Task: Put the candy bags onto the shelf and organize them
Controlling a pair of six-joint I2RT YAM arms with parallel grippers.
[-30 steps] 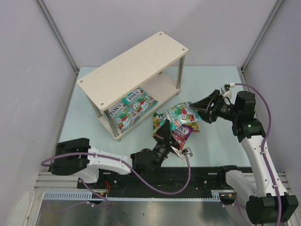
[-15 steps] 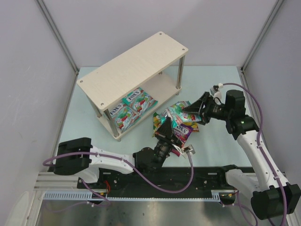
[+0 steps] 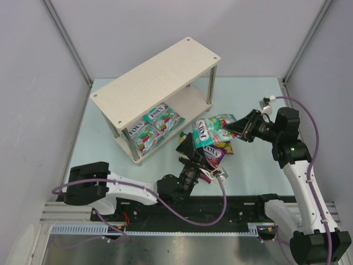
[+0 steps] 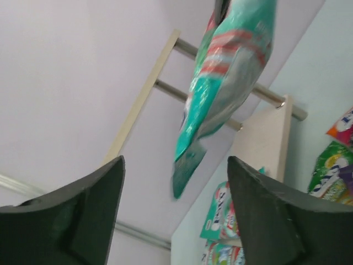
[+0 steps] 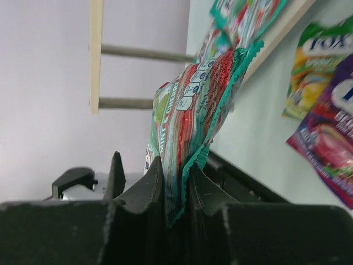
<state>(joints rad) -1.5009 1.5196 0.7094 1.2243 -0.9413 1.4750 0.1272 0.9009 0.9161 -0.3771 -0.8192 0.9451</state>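
Few candy bags on shelf lower tier. Right gripper pinching teal bag mid-air, left gripper open, empty (pile waiting on table).

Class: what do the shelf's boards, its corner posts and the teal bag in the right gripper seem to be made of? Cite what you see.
The shelf boards look pale, matt, faintly grained: probably wood or laminate. The corner posts are thin, grey, shiny: likely metal. The teal bag is glossy, crinkled film with a zigzag-cut edge: seemingly plastic foil.
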